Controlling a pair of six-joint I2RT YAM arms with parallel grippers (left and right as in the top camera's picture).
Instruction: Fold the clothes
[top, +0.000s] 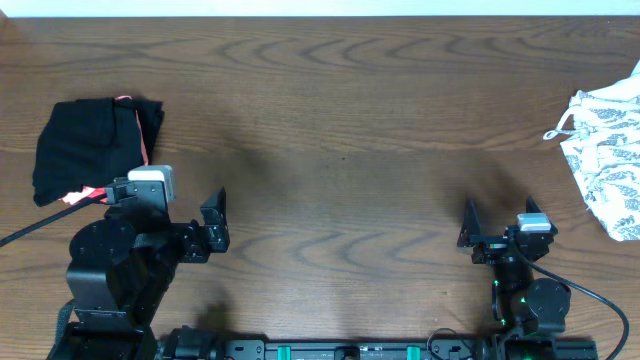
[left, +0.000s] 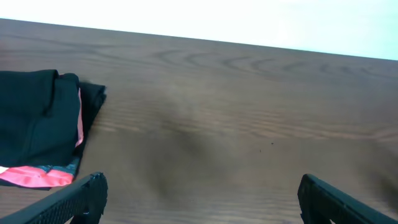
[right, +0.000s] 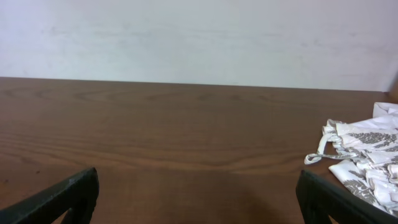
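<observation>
The left gripper (top: 214, 224), spread, sat right of the folded black garment (top: 85, 150); the right gripper (top: 469, 232), spread too, sat left of the leaf-patterned garment (top: 612, 150).

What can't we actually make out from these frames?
White leaf-patterned garment: cut off by the right edge, overhead and right wrist; full shape unknown.
Black garment: near corner hidden under left arm overhead; cut by left edge in left wrist.
Pink strip: separate garment or trim, unclear.

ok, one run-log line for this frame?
left gripper: open, empty | right gripper: open, empty | black garment: compact bundle, far left | white leaf-print garment: crumpled, right edge | contact: none
</observation>
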